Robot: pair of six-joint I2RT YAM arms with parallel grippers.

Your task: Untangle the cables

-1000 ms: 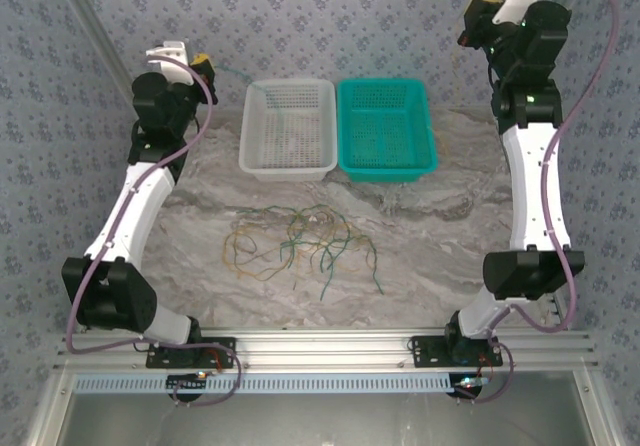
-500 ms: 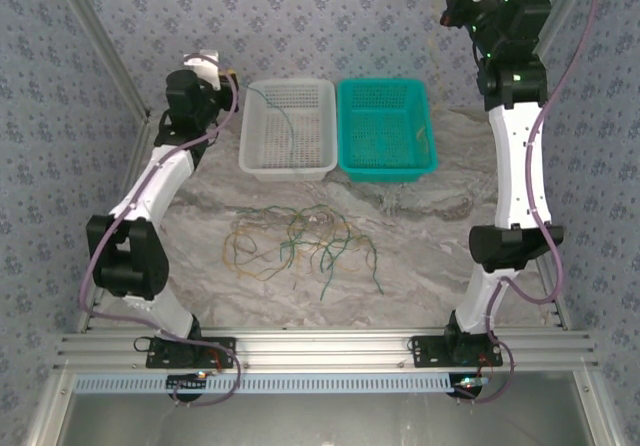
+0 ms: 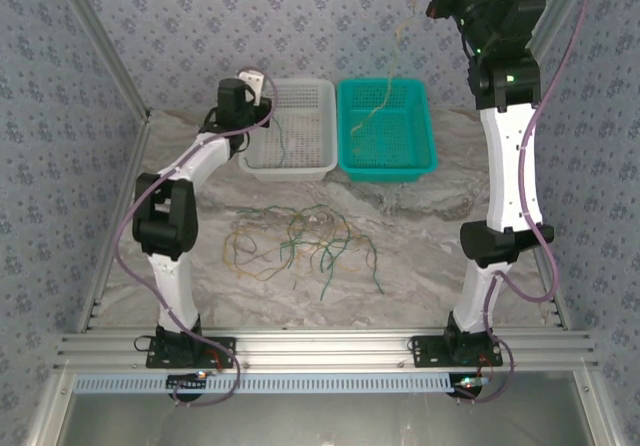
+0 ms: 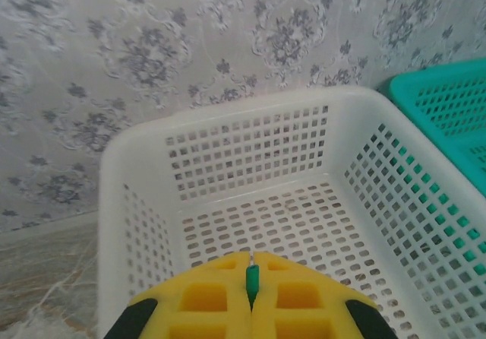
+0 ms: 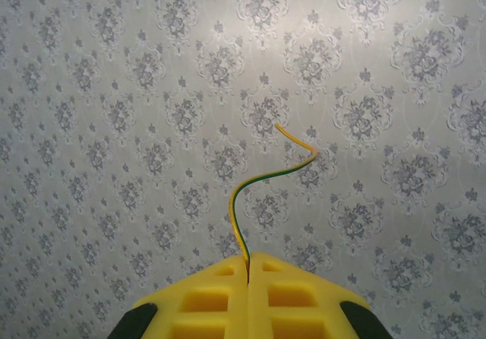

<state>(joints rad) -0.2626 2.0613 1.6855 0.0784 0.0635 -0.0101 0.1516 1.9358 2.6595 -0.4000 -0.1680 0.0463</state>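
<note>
Tangle: the tangle of cables (image 3: 298, 238) is lying around the middle of the table (image 3: 420, 256), green and tan loops crossing one another, with no arm touching it.
Left arm: it is reaching over the far left part of the table, and its wrist is hanging at the left rim of the white basket (image 3: 290, 169).
Left pincer: the left pincer (image 4: 251, 267) is looking down into that basket, with its yellow pads pressed together and pinching the tip of a green strand (image 3: 281, 134).
Green strand: it is trailing from the grip down into the white basket, its length running roughly far to near. I cannot tell whether it is touching the floor.
Teal basket: the teal basket (image 3: 388, 171) is sitting just beside the white one, along the far edge toward the right.
Right pincer: the right pincer (image 5: 247, 259) is hanging high above the far right corner, pads squeezed together on a yellow-green strand (image 5: 241, 191).
Yellow-green strand: beyond the pads a short piece is curling up toward the wall. From overhead, the pale length is dangling down and leftward, and its lower end is hanging over the teal basket.
What the move turns on: each strand is hanging over a basket, so to my eye each pincer only needs to let go. The right one is holding from much higher, so its strand may drift while falling.
After that: the tangle is lying nearer the arm bases than either pincer, well apart from both. The left arm is looking a little closer to it.
</note>
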